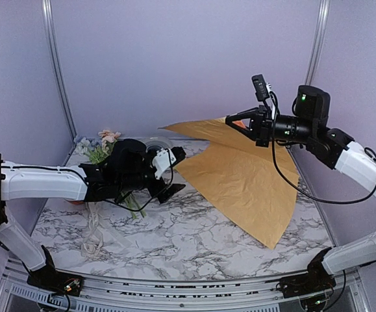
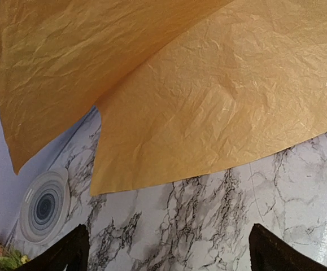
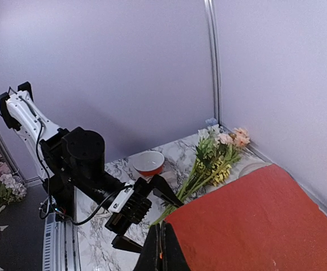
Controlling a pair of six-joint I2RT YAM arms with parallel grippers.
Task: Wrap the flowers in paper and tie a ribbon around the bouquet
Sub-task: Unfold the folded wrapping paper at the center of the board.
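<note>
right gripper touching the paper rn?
Touching. Right wrist view: the right gripper has its jaws shut on the edge of the paper; the top view shows that edge held up.

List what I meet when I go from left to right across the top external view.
flowers → left gripper, open → right gripper, shut on a corner of the paper. The ribbon overlaps the flowers, so I leave it out.

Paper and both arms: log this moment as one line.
paper: raised at one edge, rest on table | right fingers: shut on paper | left fingers: open, empty | flowers: on table, unwrapped | ribbon: loose on table
</note>
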